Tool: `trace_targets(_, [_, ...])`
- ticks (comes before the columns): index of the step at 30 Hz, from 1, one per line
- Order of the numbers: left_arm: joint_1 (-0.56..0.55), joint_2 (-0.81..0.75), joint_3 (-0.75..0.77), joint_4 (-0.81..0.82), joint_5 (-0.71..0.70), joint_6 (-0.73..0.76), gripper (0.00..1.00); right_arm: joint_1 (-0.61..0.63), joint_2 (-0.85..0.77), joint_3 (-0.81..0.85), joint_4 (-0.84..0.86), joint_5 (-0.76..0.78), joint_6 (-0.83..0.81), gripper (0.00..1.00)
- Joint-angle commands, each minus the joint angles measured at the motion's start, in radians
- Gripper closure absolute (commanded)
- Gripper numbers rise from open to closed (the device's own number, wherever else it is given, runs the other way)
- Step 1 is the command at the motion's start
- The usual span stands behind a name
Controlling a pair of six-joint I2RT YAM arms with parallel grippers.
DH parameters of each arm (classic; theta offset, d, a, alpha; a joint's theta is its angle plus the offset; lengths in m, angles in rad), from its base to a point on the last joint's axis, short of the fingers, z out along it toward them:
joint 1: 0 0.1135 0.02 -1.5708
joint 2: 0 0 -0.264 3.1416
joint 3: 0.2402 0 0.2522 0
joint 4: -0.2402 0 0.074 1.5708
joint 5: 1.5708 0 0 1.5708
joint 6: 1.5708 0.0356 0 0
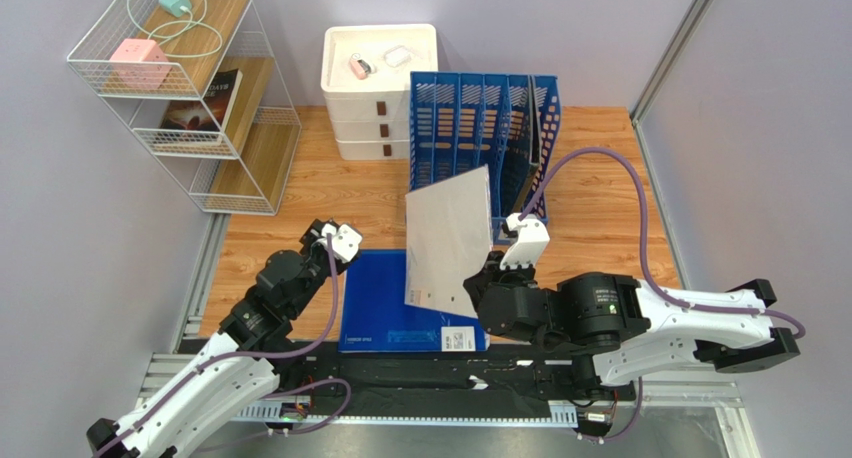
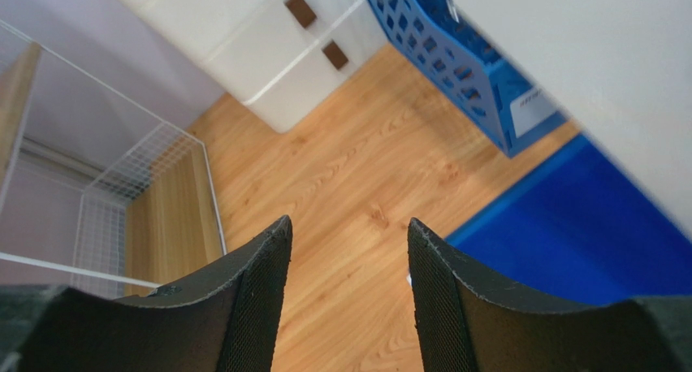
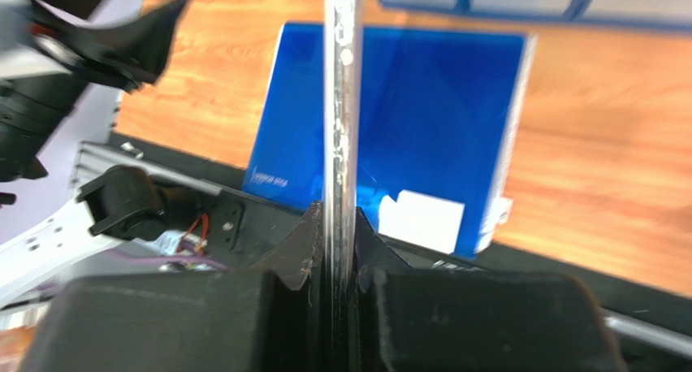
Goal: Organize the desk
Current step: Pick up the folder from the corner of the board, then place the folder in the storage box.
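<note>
The desk (image 1: pixel 600 208) is a light wooden tabletop. My right gripper (image 1: pixel 479 279) is shut on the lower edge of a thin grey-white folder (image 1: pixel 450 240), holding it tilted above the desk in front of the blue file rack (image 1: pixel 485 138). The right wrist view shows this folder (image 3: pixel 339 96) edge-on, with the right gripper (image 3: pixel 339 226) clamped on it. A blue folder (image 1: pixel 390 303) lies flat at the desk's near edge, partly under the lifted one. My left gripper (image 1: pixel 335 234) hovers open over bare desk (image 2: pixel 349 144) left of the blue folder (image 2: pixel 585 234), the left gripper (image 2: pixel 349 230) holding nothing.
A white drawer unit (image 1: pixel 380 88) with small items on top stands at the back, left of the rack. A white wire shelf (image 1: pixel 190 88) holding a book, a pink box and a cable sits at the back left. Grey walls close in on both sides.
</note>
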Motion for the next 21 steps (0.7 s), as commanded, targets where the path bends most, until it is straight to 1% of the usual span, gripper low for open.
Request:
trace_targets(1, [0.020,0.019,-0.030,0.042,-0.022,-0.032,0.39,0.018,0.088,0.224,-0.227,0.230,-0.035,1.00])
trace_targets(3, [0.026,0.011,-0.030,0.041,-0.013,-0.037,0.39,0.018,0.132,0.328,-0.335,0.295,-0.032,1.00])
trace_targets(5, [0.038,-0.009,-0.036,0.044,0.001,-0.040,0.39,0.017,0.154,0.385,-0.434,0.362,-0.014,1.00])
trace_targets(6, [0.043,-0.026,-0.041,0.050,0.004,-0.041,0.40,0.015,0.161,0.429,-0.453,0.370,-0.015,1.00])
trace_targets(11, [0.055,-0.053,-0.058,0.064,-0.007,-0.043,0.40,-0.012,0.162,0.511,-0.513,0.358,-0.057,1.00])
trace_targets(14, [0.055,-0.055,-0.058,0.066,-0.010,-0.044,0.40,-0.083,0.139,0.516,-0.513,0.320,-0.112,1.00])
trace_targets(21, [0.058,-0.059,-0.059,0.061,-0.002,-0.046,0.40,-0.322,0.093,0.548,-0.514,0.180,-0.284,1.00])
